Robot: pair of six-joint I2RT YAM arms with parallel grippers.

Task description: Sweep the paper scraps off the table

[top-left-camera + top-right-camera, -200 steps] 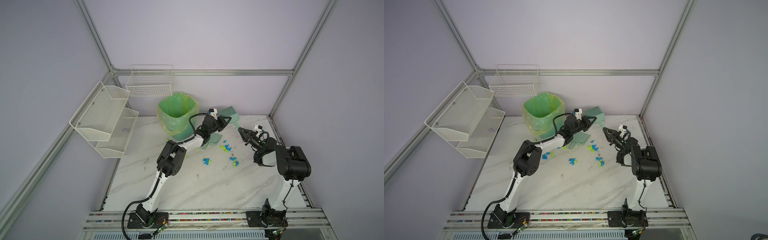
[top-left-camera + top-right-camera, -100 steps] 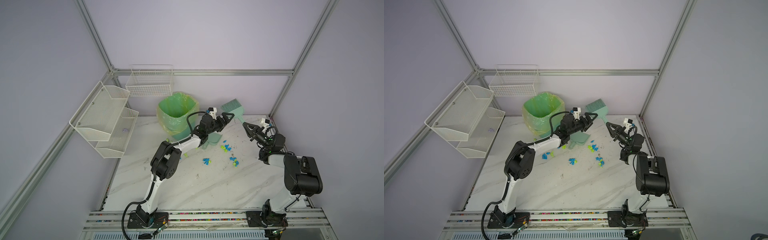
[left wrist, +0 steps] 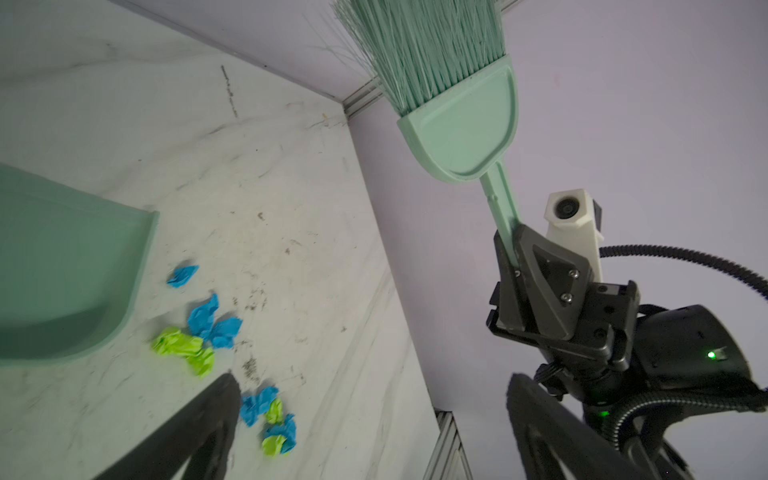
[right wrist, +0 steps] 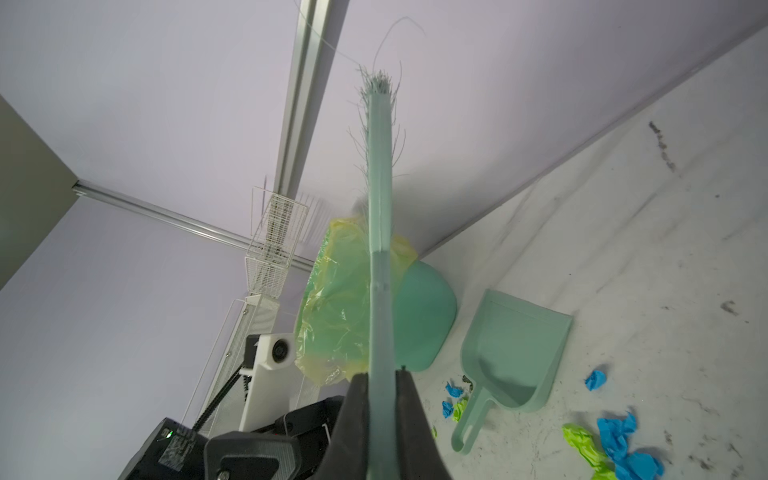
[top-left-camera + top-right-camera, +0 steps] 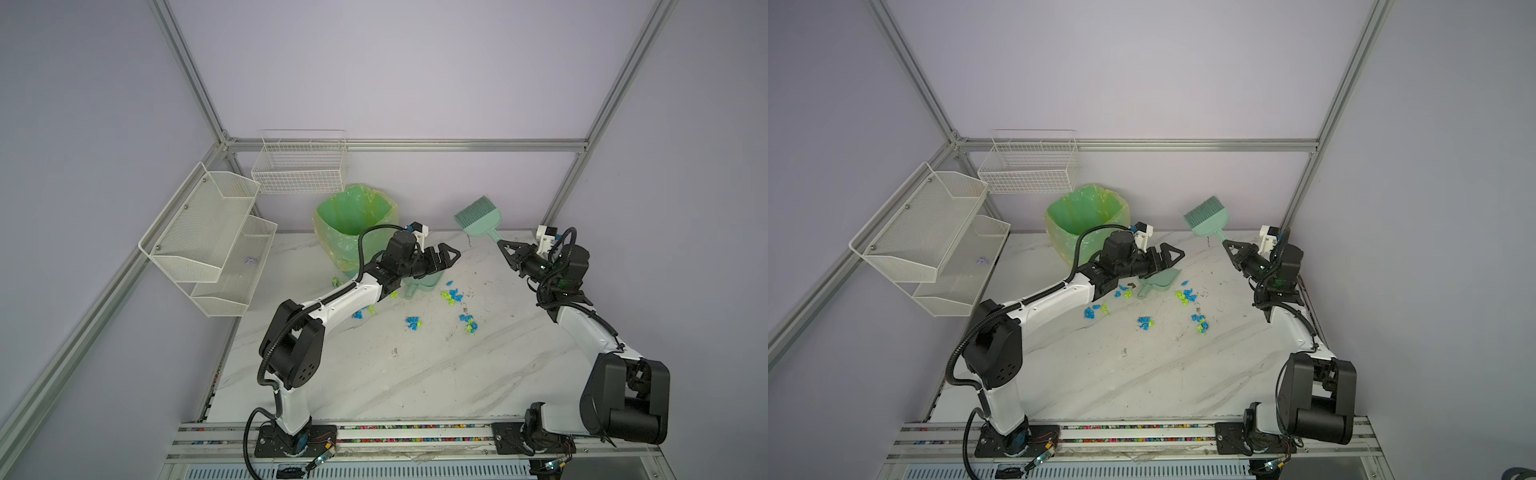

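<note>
Blue and lime-green paper scraps (image 5: 453, 296) (image 5: 1187, 296) lie scattered over the back middle of the white marble table (image 5: 374, 382); the wrist views show them too (image 3: 199, 336) (image 4: 615, 440). A mint dustpan (image 5: 419, 284) (image 5: 1158, 280) (image 4: 515, 357) lies flat among them. My left gripper (image 5: 451, 254) (image 5: 1173, 254) (image 3: 374, 399) hovers open and empty above the dustpan. My right gripper (image 5: 505, 246) (image 5: 1227, 245) (image 4: 381, 386) is shut on the handle of a mint brush (image 5: 478, 216) (image 3: 457, 124) (image 4: 380, 249), raised at the back right with bristles up.
A green-bagged bin (image 5: 353, 216) (image 4: 340, 307) stands at the back, just left of the dustpan. White mesh shelves (image 5: 208, 237) and a wire basket (image 5: 299, 170) hang on the left and back walls. A small dark speck (image 5: 394, 352) lies mid-table.
My left gripper has opened wide close to the brush head. My right gripper has carried the brush up and away to the right, clear of the left gripper.
</note>
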